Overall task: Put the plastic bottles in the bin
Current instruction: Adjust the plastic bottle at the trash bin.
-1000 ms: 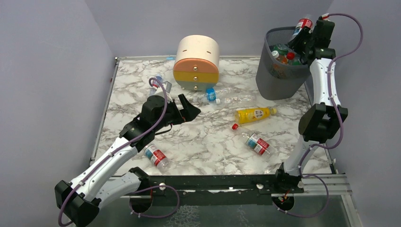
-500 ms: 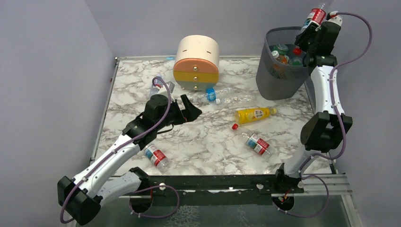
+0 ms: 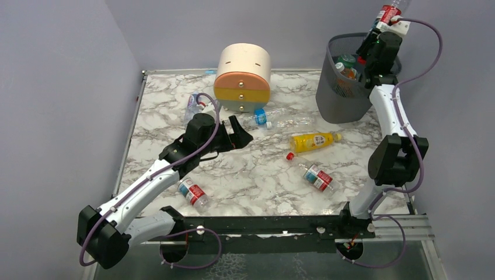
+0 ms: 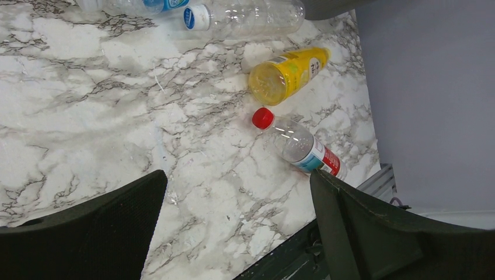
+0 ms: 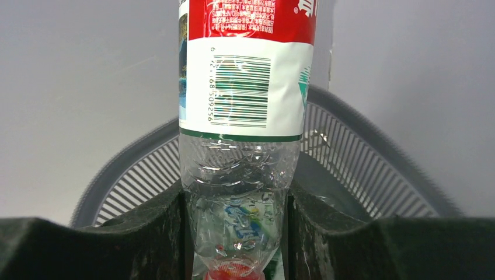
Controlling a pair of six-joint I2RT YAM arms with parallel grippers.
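We see the bin just beneath our right gripper, whose jaws pinch a red-labelled bottle, its cap pointing down into the bin. Our left gripper is spread wide, with a yellow bottle and a red-capped bottle lying ahead of its jaws.

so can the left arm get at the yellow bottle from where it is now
Probably yes. The left fingers stand open over bare marble, and the yellow bottle lies on its side just ahead with nothing between; the red-capped bottle lies beside it, apart.
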